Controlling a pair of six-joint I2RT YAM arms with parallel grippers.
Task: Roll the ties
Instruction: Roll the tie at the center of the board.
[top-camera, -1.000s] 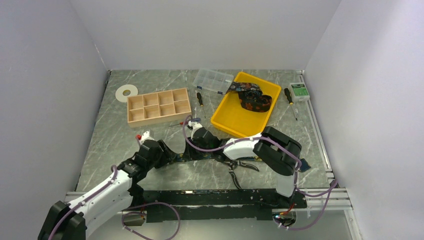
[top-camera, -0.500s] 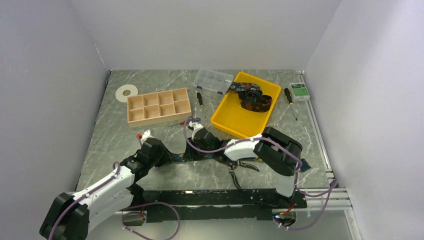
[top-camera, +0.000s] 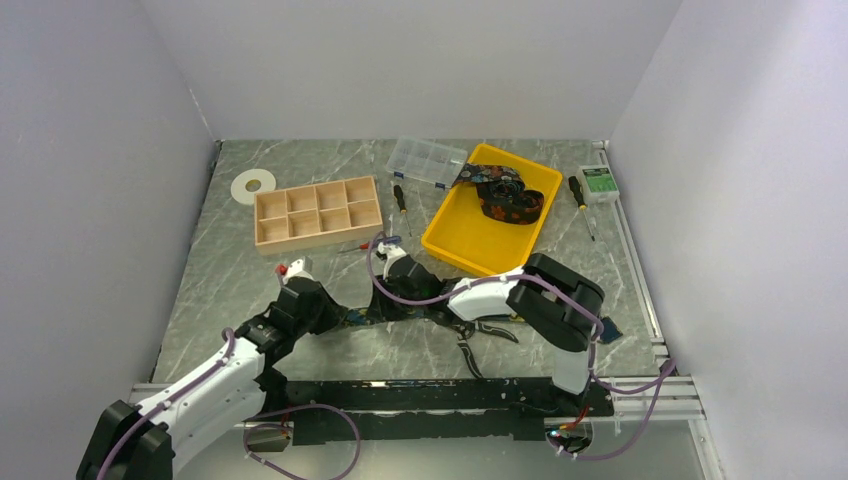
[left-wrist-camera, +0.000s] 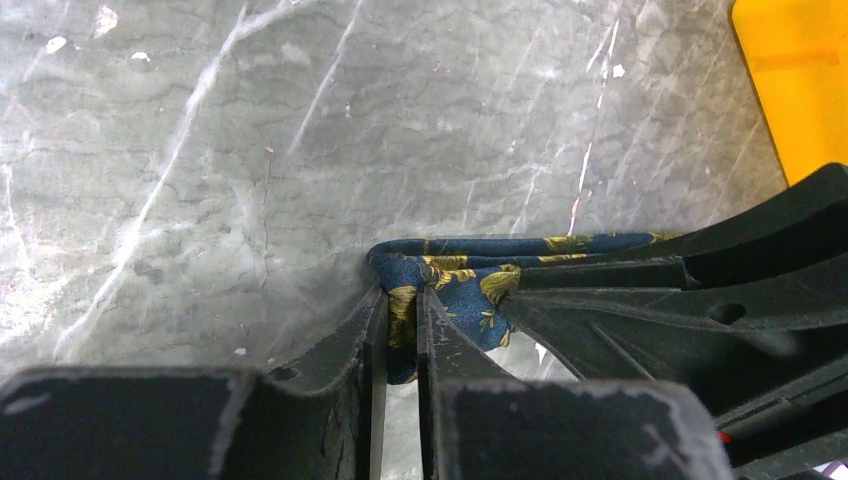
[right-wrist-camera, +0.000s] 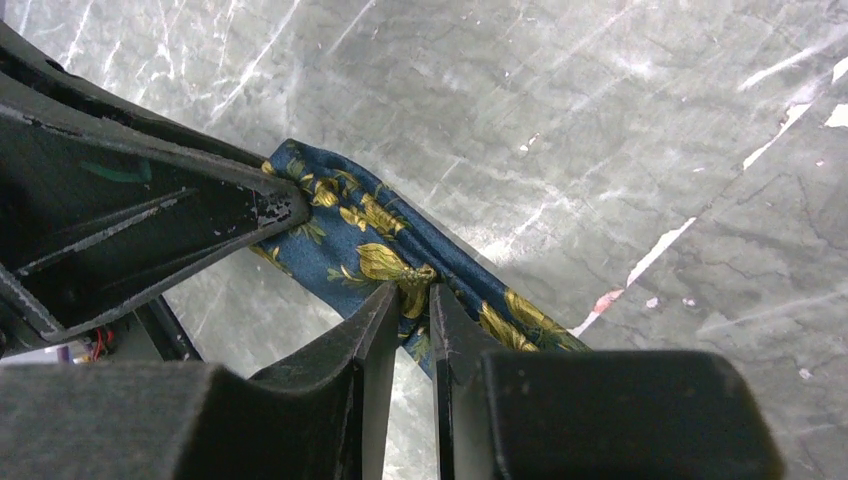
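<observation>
Navy floral tie is pinched at seven o'clock of the yellow tray: folded end by the left gripper, with the right gripper part open around the strip just beside. Even tension should be kept for a tight roll.

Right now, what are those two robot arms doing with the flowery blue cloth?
Both robot arms are working on one dark blue fabric necktie with yellow flowers down on the grey marble table. The left gripper is shut on its folded end, and the right gripper is part open around it close beside. No rolled coil shows yet. Another dark patterned necktie lies bunched in the yellow plastic tray.
</observation>
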